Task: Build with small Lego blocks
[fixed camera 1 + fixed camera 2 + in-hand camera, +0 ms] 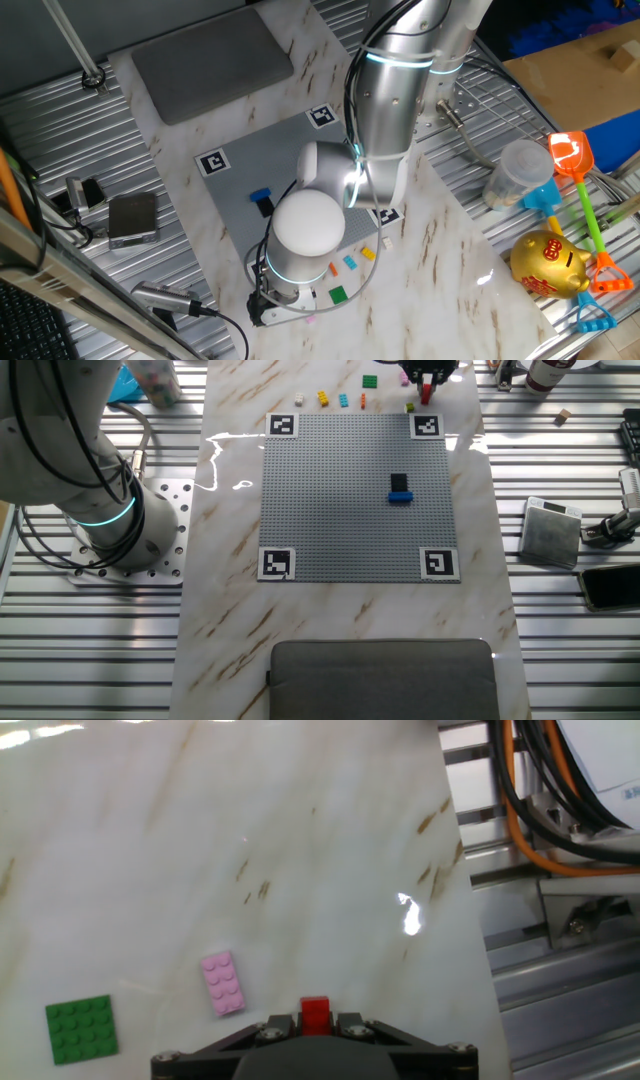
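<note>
My gripper [315, 1022] is shut on a small red brick [315, 1010], held just above the marble. To its left lie a pink brick [222, 983] and a green brick [81, 1029]. In the other fixed view the gripper [427, 378] hangs past the far right corner of the grey baseplate [330, 500], and the red brick [425, 395] pokes out below it. A black brick [400, 483] and a blue brick [400, 498] sit together on the plate. White [299, 400], yellow [324, 399], light blue [343, 401] and orange [362, 401] bricks lie in a row beyond the plate. In one fixed view the arm hides the gripper.
The marble's edge, metal slats and cables [540, 790] lie close to the right of the hand. A grey slab [380, 675] rests at the opposite end of the table. A small grey box [550, 530] and a gold piggy bank [548, 262] sit off the marble.
</note>
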Motion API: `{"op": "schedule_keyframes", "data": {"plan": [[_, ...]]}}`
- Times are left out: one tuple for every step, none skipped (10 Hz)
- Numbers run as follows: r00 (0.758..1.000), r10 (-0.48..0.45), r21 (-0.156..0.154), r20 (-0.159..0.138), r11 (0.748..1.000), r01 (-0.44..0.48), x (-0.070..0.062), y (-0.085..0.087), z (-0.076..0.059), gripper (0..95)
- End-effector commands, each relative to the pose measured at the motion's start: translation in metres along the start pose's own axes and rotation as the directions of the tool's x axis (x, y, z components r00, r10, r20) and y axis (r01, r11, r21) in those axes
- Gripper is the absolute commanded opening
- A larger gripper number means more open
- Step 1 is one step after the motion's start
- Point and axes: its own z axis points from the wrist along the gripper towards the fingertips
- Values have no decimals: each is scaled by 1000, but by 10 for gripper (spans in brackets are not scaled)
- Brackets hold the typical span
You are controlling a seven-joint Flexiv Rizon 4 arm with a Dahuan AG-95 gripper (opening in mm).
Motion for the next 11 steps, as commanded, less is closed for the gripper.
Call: {"op": "schedule_keyframes", "data": {"plan": [[1000, 12, -7, -5, 1000, -13, 0, 1, -8, 0], [1000, 20, -8, -7, 1000, -20, 2, 2, -15, 0], [1000, 21, -10, -15, 1000, -22, 7, 3, -20, 0], [1000, 23, -11, -17, 1000, -23, 11, 4, -23, 0], [1000, 22, -14, -21, 1000, -22, 20, 5, -28, 0], [999, 21, -12, -31, 1000, -21, 29, 7, -33, 0], [999, 17, -10, -43, 1000, -18, 41, 11, -40, 0], [999, 15, -9, -49, 1000, -15, 46, 13, -42, 0], [998, 7, -6, -59, 1000, -7, 61, 20, -49, 0], [998, 5, -4, -64, 1000, -6, 69, 25, -51, 0], [998, 3, -3, -67, 1000, -3, 74, 28, -52, 0]]}}
